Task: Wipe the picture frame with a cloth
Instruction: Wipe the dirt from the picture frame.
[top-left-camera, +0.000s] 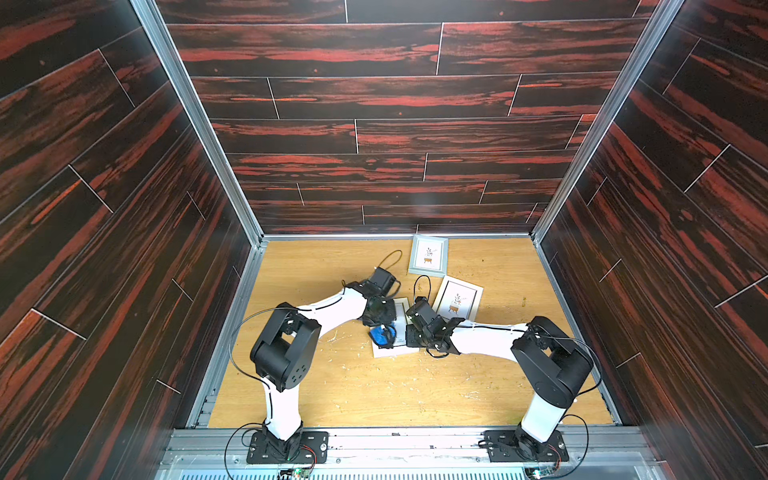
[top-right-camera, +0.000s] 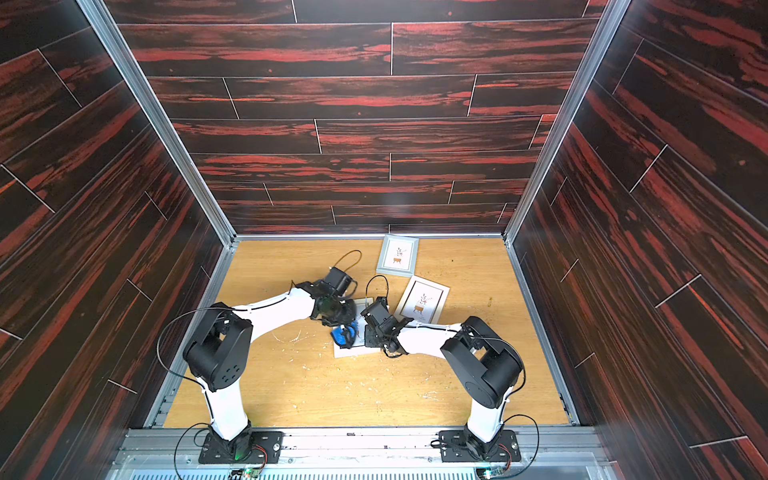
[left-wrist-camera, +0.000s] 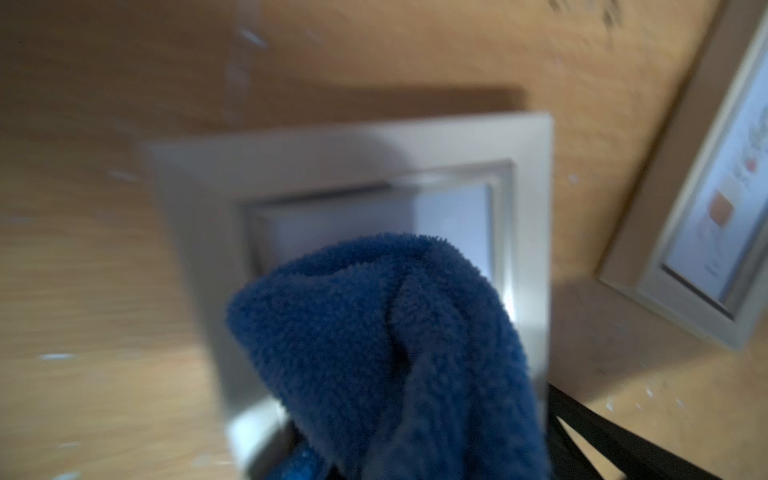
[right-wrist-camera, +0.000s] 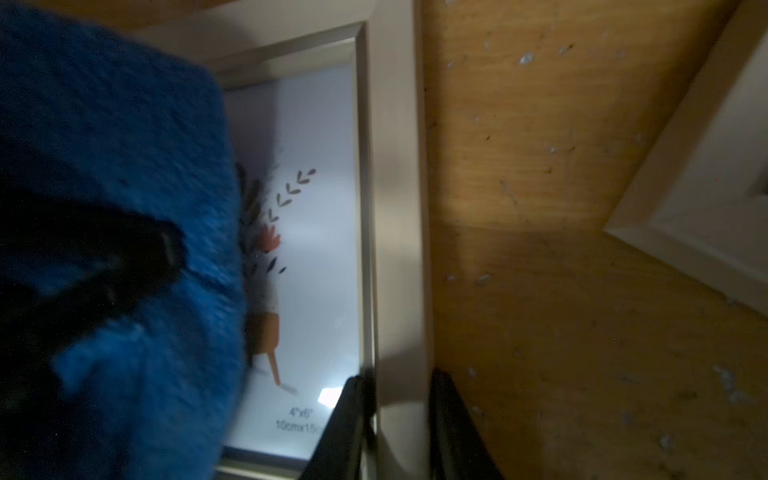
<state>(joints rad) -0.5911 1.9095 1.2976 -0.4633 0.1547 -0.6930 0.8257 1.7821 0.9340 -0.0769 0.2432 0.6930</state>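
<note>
At the left end effector, the jaws are pinched almost together on a bunched wad of the cloth. The wad presses onto the face of the picture frame, which lies flat mid-counter. Bunching the cloth gives a padded face to rub with, I judge. Opposite, the right end effector is narrowly closed across the frame's side rail, one jaw inside and one outside, seemingly pinning the frame so wiping cannot shove it around. Two spare frames lie farther back, clear of the cloth: a grey frame by the rear wall and a cream frame near the pinned one. Beneath everything is the counter, an oak-look board flecked with pale scuffs. Dark, red-streaked plank walls set between aluminium posts box it in on three sides.
</note>
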